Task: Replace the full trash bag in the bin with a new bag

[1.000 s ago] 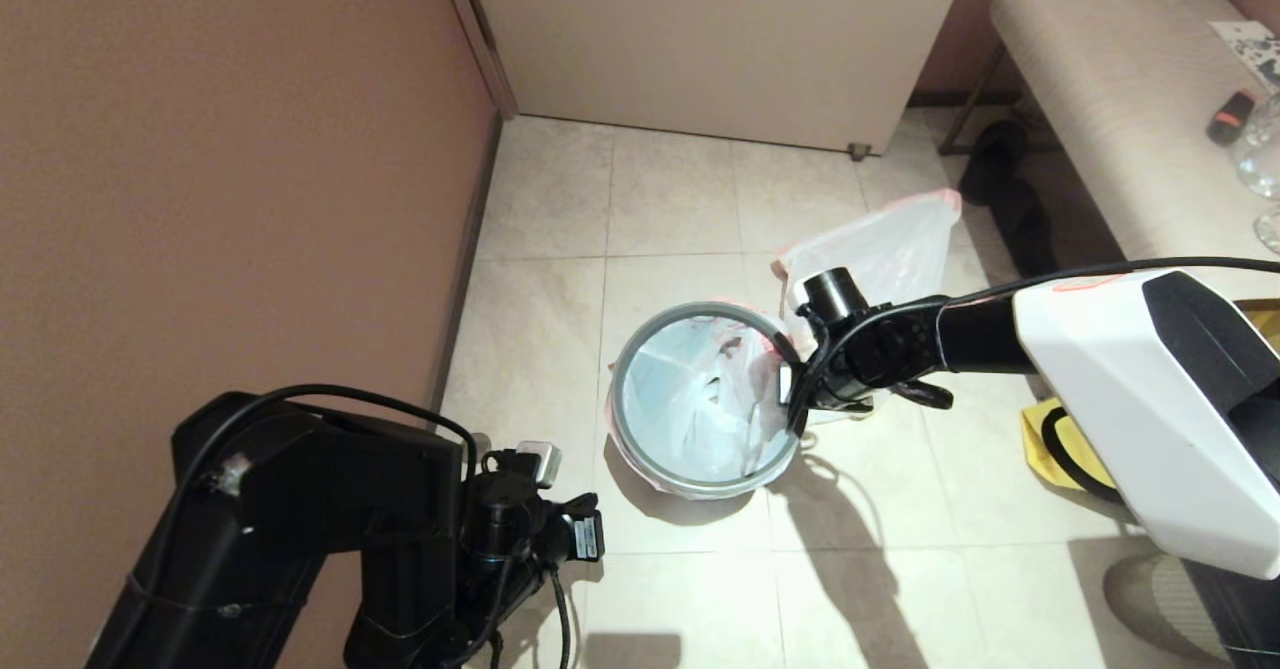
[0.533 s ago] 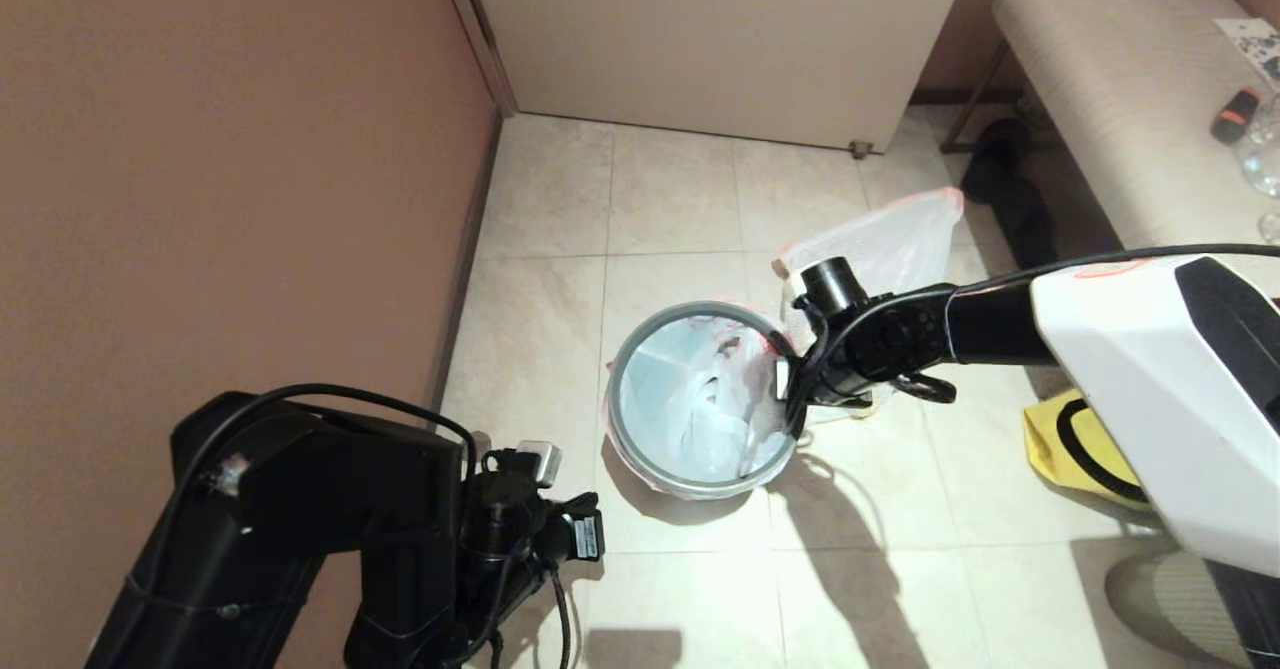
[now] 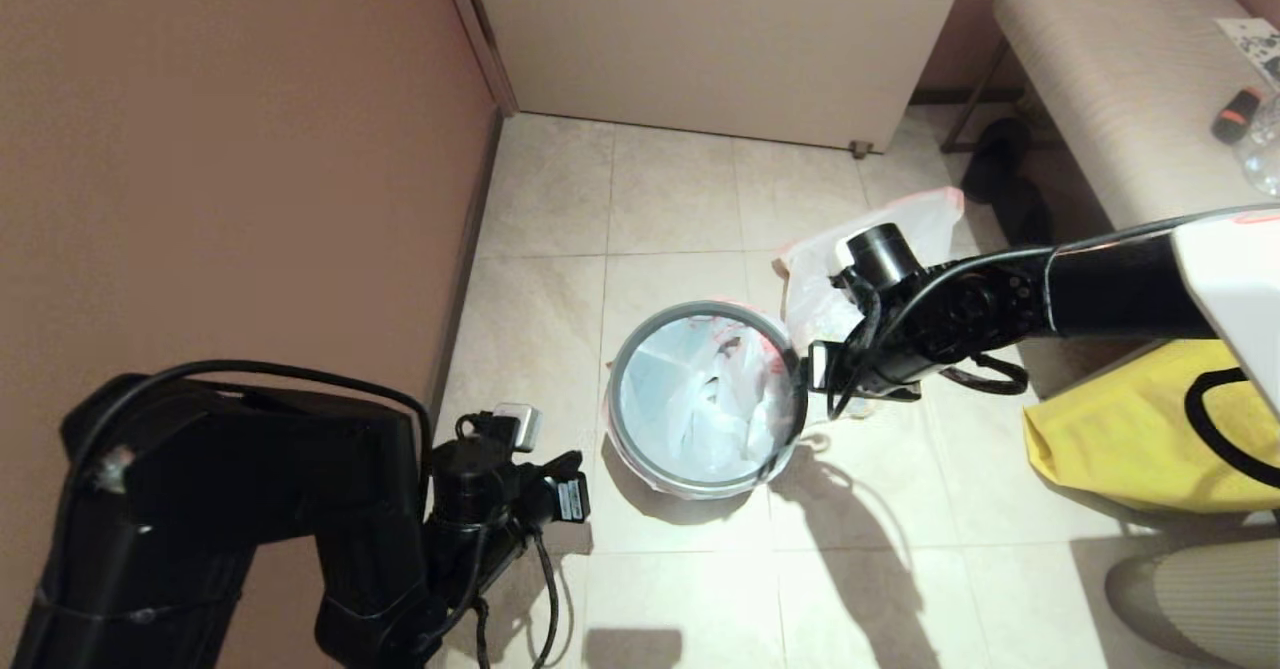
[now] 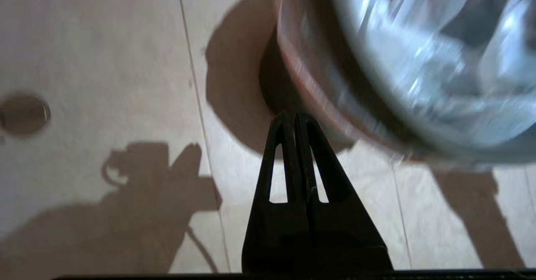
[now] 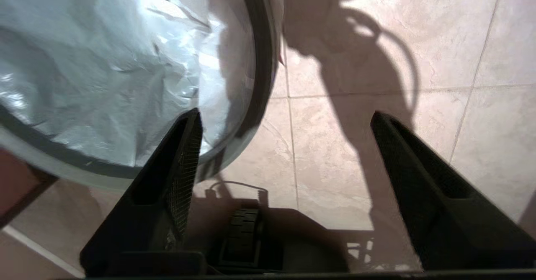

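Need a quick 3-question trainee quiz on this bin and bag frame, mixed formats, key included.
1. True or false: the right gripper is open and holds nothing.
2. Which bag lines the bin? A) the new bag B) the full trash bag C) the yellow bag
3. Fill in: the left gripper is ____.

Key: 1 true; 2 A; 3 shut, low beside the bin, empty.

Yellow bag (image 3: 1130, 439) on tiled floor (image 3: 680, 199), beige bench (image 3: 1120, 89), pale beige door, brown wall (image 3: 220, 159).
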Controlling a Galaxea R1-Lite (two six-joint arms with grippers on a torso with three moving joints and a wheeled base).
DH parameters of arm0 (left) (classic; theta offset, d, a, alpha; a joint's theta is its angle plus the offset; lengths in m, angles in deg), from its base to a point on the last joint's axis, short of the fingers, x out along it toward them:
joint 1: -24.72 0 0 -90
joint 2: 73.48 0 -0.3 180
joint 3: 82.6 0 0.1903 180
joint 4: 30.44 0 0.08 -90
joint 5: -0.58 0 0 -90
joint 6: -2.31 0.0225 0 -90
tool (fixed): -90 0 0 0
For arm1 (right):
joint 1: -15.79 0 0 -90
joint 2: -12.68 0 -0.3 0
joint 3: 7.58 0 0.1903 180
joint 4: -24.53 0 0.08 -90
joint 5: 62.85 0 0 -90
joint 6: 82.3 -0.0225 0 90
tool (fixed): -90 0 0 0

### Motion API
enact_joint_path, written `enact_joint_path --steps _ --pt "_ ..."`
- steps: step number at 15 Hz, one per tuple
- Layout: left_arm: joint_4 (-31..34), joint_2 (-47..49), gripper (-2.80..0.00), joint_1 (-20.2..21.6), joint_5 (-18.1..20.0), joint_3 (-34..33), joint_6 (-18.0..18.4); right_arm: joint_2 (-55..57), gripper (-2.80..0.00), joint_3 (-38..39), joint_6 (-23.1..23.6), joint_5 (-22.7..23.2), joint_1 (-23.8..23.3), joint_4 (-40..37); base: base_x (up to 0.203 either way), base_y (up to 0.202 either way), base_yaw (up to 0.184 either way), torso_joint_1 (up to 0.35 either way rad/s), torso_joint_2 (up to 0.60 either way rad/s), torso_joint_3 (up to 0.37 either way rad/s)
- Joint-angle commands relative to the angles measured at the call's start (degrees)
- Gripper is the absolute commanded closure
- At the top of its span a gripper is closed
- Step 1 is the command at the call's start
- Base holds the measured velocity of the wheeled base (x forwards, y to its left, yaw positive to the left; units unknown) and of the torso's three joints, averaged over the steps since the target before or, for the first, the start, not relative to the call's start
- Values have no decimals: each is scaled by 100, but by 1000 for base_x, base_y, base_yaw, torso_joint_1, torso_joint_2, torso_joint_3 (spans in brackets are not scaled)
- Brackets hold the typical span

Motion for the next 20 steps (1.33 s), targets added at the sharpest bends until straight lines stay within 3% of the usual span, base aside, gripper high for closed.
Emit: enact_joint_path --steps 1,3,5,6,7,8,10,11,14,20 --pt "143 -563 0 -1 18 326 174 -428 0 143 -52 24 -58 128 0 0 0 0 0 0" --pt "737 -800 0 0 82 1014 421 -623 0 531 -66 106 -327 626 0 0 0 0 0 0" --pt "1145 -1094 0 2 453 1284 333 -633 0 705 -118 499 -686 913 0 0 0 0 0 0" --pt "1328 -1234 0 12 874 1324 -72 -632 0 765 -231 1038 -831 977 0 0 0 0 0 0" --pt "1641 -1318 0 78 1456 1426 -653 -626 0 805 -354 1897 -1019 1064 0 0 0 0 0 0" --pt "1929 -1306 0 257 2003 1561 -915 -612 0 825 -419 2766 -1307 1144 0 0 0 0 0 0" --pt "2071 -928 0 557 2512 1788 -1033 -461 0 846 -477 4232 -1742 1239 0 0 0 0 0 0" --pt "2083 -666 0 699 2783 1918 -1047 -232 0 851 -485 4701 -1866 1282 0 0 0 0 0 0" --pt "2079 -101 0 1059 3790 2245 -1038 360 0 859 -446 5123 -1973 1429 0 0 0 0 0 0" --pt "2061 354 0 996 3913 2671 -1008 647 0 886 -419 5224 -1727 1453 0 0 0 0 0 0"
